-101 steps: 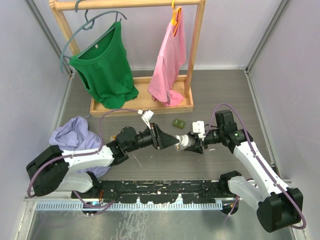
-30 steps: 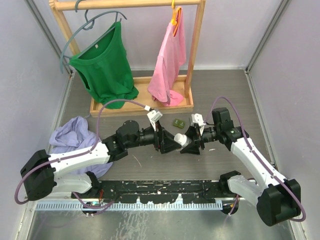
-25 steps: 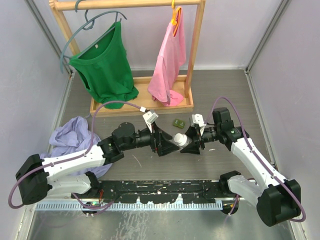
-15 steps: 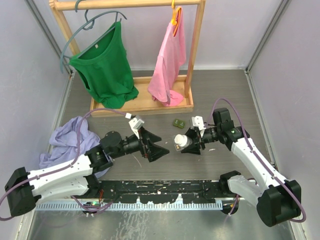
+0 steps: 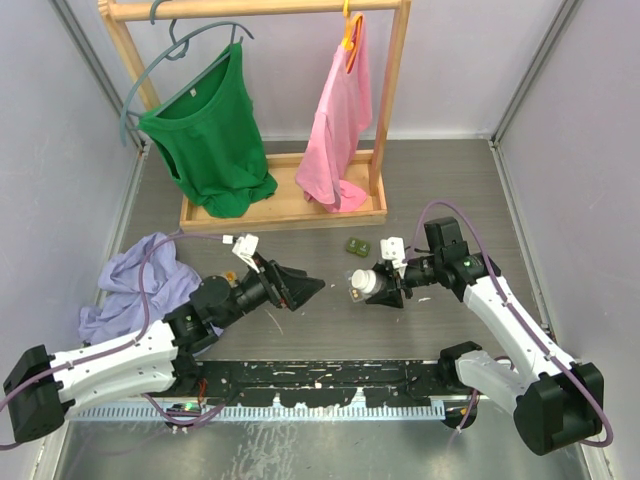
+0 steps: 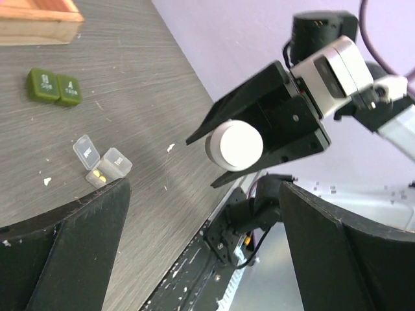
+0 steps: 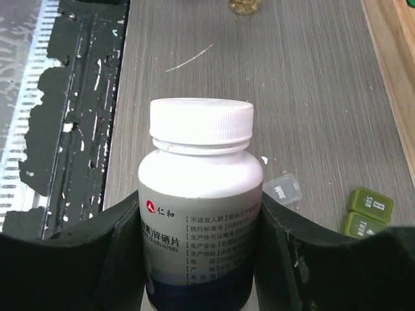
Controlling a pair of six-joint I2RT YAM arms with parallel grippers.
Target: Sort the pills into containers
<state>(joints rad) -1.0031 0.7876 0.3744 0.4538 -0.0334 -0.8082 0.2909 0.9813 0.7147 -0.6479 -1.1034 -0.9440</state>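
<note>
Grips a white bottle [image 7: 200,214] sideways in the right gripper [image 5: 380,287], fingers [image 7: 305,259] clenched on the labelled body, white cap [image 6: 234,145] bare and aimed at the left gripper [image 5: 306,289]. Holds the bottle up off the grey table [image 5: 440,190], near its middle. Spreads the left gripper wide, with nothing in the gap, well apart from the cap. Shows the clear box [image 6: 102,165] flat on the table, low between the two grippers and nearer the bottle, with a lid flipped open and a few yellow pills [image 6: 98,175] in one compartment; cannot tell what the other compartment holds. Shows the green box [image 5: 357,245] farther back, apart from the clear box, near the wooden base of the rack [image 5: 290,214], with both lids down and pale marks on top too small to read. From the right wrist, catches the green box at the lower right, just past one finger, with a clear lid a little to its left. On the rack, a green shirt [image 5: 210,130] and a pink shirt [image 5: 345,120], each on a hanger. At the left edge of the table, beside the left arm, a bunched lilac cloth [image 5: 150,270]. Along the near edge, under both arm bases, a black strip [image 5: 320,380] flecked with white.
</note>
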